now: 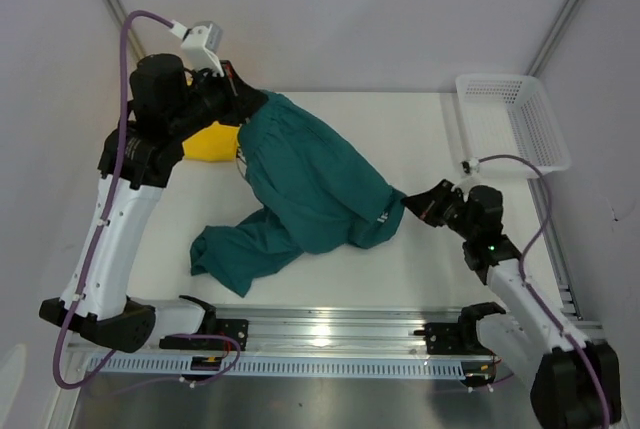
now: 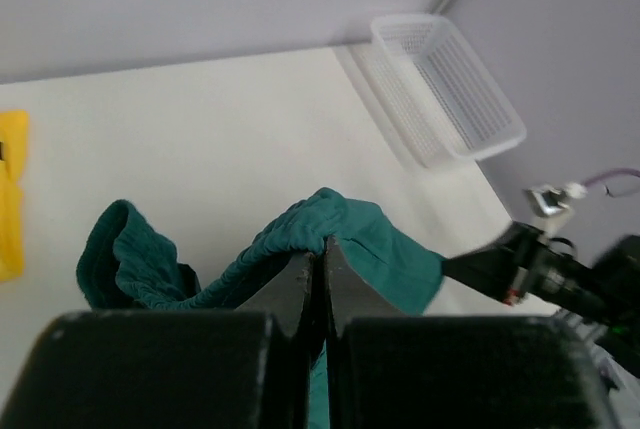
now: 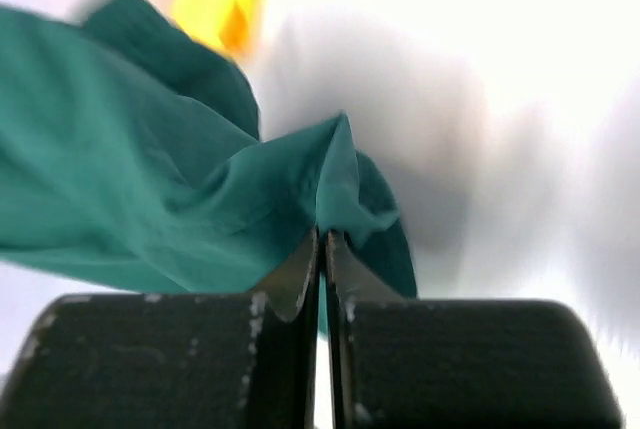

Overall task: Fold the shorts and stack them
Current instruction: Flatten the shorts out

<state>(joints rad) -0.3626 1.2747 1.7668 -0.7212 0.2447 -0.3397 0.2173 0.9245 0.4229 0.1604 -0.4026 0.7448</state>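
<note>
Two pinches: left tool (image 2: 322, 251) and right tool (image 3: 322, 241) clench teal shorts (image 1: 310, 179) stretched far-left to near-right.

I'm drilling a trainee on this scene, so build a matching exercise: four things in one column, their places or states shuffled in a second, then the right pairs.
Column one
A. teal shorts
B. yellow shorts
C. white basket
D. right gripper

Column two
1. far right, empty
2. far left, mostly hidden
3. spread across the middle
4. shut on a teal edge

Pairs: A-3, B-2, C-1, D-4
</note>
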